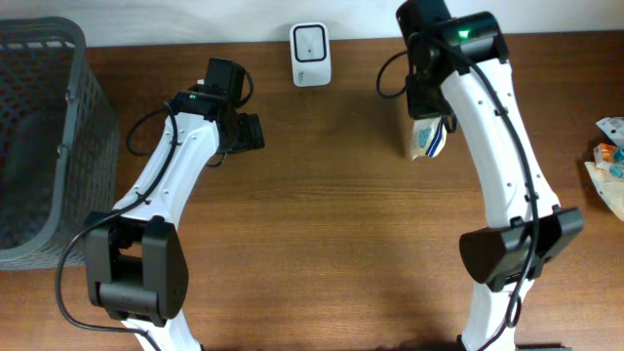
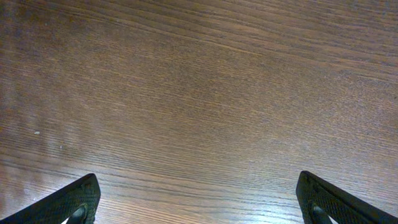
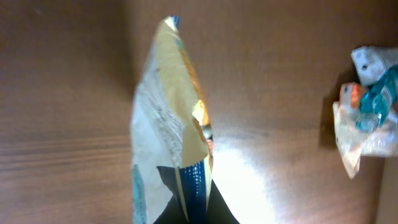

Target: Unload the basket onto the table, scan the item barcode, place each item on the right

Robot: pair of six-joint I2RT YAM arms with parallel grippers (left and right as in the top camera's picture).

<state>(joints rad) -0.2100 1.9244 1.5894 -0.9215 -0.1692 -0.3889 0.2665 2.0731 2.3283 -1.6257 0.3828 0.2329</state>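
The pouch [image 3: 168,124] is blurred and cut off below; the basket [image 1: 97,146] runs off-frame.

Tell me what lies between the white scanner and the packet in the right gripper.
Nothing: the overhead view shows bare table between the scanner and the packet.

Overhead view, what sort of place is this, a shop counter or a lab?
Probably a mock checkout bench: a small white scanner stands at the back of the wooden table, a grey basket sits at the left, and snack packets lie at the right edge.
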